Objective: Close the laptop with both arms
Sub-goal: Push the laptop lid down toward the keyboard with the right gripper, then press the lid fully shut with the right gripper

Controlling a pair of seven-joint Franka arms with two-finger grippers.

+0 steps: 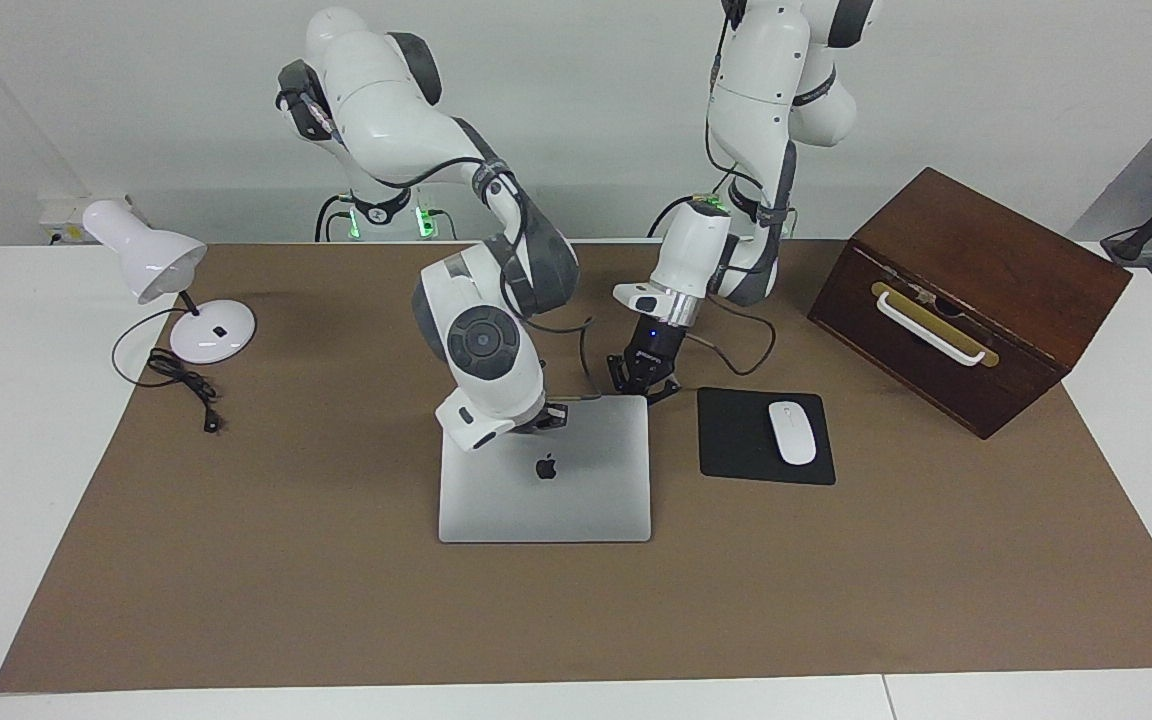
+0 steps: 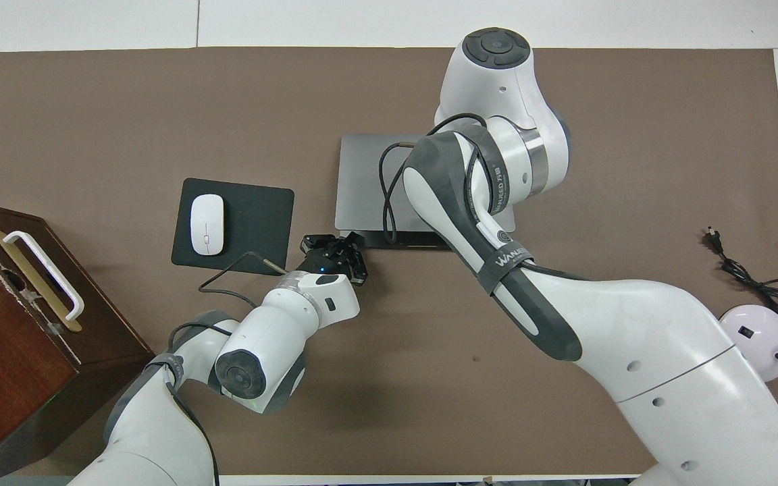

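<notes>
The silver-grey laptop (image 1: 546,490) (image 2: 362,182) lies mid-table with its apple-logo lid lowered almost flat; the overhead view shows only a thin dark strip of its base along the edge nearest the robots. My right gripper (image 1: 539,420) is shut and rests on the lid close to that free edge, and in the overhead view the right arm's wrist hides it. My left gripper (image 1: 642,380) (image 2: 332,248) is shut, low over the mat, right beside the laptop's corner nearest the left arm. Whether it touches the corner I cannot tell.
A black mouse pad (image 1: 736,440) with a white mouse (image 1: 792,432) lies beside the laptop toward the left arm's end. A brown wooden box (image 1: 966,300) with a white handle stands past it. A white desk lamp (image 1: 166,280) and its cord (image 1: 181,380) sit at the right arm's end.
</notes>
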